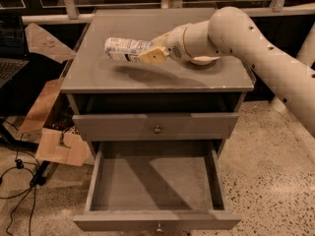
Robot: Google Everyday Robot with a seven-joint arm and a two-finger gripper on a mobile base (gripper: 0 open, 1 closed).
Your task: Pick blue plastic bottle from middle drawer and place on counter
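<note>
The blue plastic bottle lies sideways in my gripper, a little above the left half of the counter; its shadow falls on the top below. The gripper is opening around the bottle's right end, reaching in from the right on my cream arm. The middle drawer stands pulled open below, with nothing visible inside. Its knob shows at the front edge.
A closed drawer front with a round knob sits above the open one. A cream bowl is mostly hidden behind my arm on the counter's right. Cardboard pieces and cables lie on the floor at left.
</note>
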